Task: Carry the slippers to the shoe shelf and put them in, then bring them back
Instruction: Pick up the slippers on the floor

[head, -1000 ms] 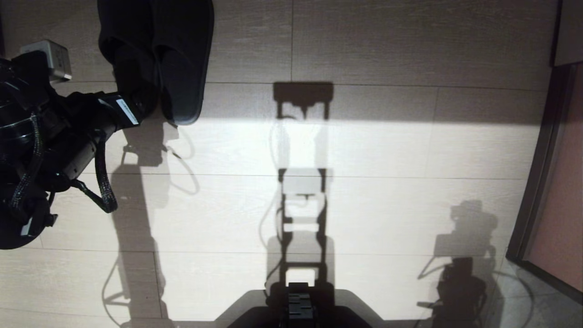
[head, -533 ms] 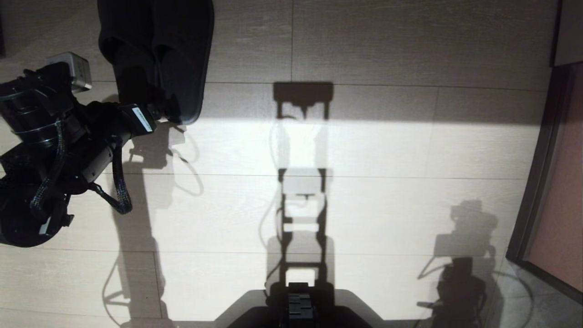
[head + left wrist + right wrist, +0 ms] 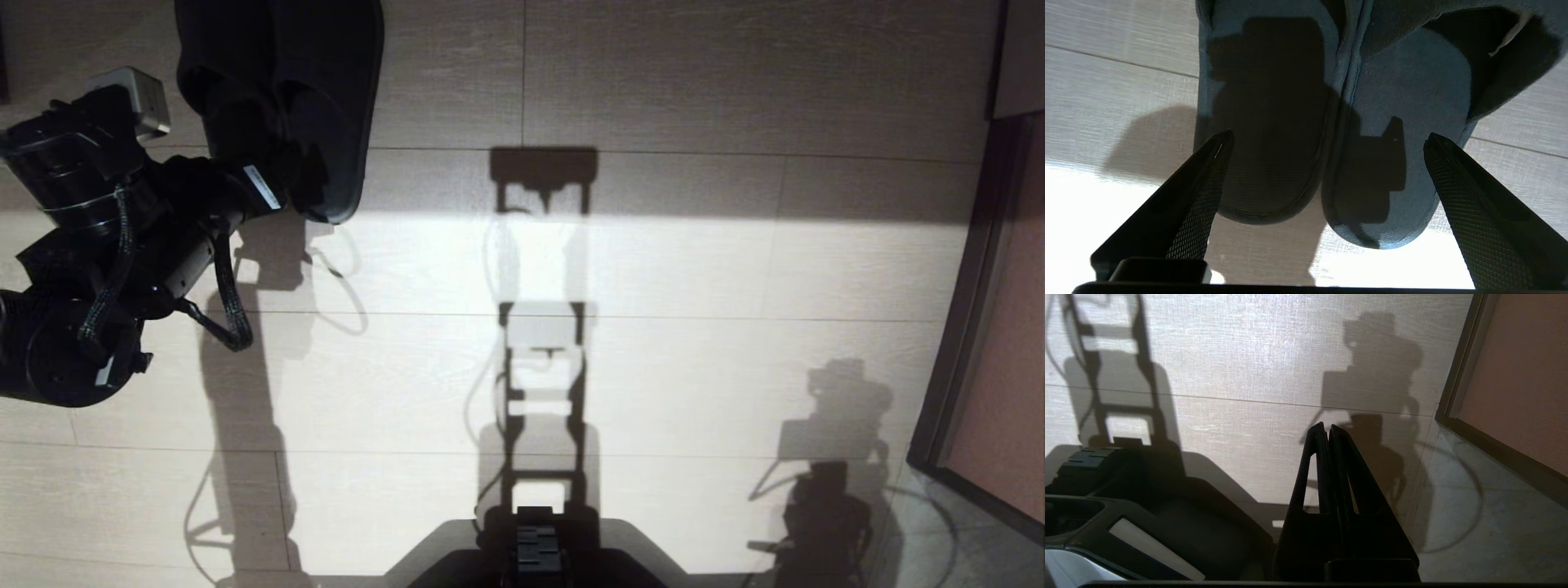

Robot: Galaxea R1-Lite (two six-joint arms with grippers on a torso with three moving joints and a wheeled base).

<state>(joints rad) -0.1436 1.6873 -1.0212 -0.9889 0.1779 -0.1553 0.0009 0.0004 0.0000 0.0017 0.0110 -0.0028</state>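
The slippers, a dark charcoal pair, lie side by side on the pale floor at the top left of the head view, heels toward me. My left gripper hovers over those heel ends. In the left wrist view the left gripper stands open, one of its fingers outside each slipper, and nothing is pinched between them. My right gripper is shut and empty, held well up beside the base. The shoe shelf is out of view.
A dark-framed brown panel runs along the right edge, with grey tile at its foot. My base sits at the bottom centre, and long shadows of me fall across the lit wood-look floor.
My left arm has swung rightward and forward, bringing the wrist closer behind the heels. The slippers lie where they were. The right arm has not moved.
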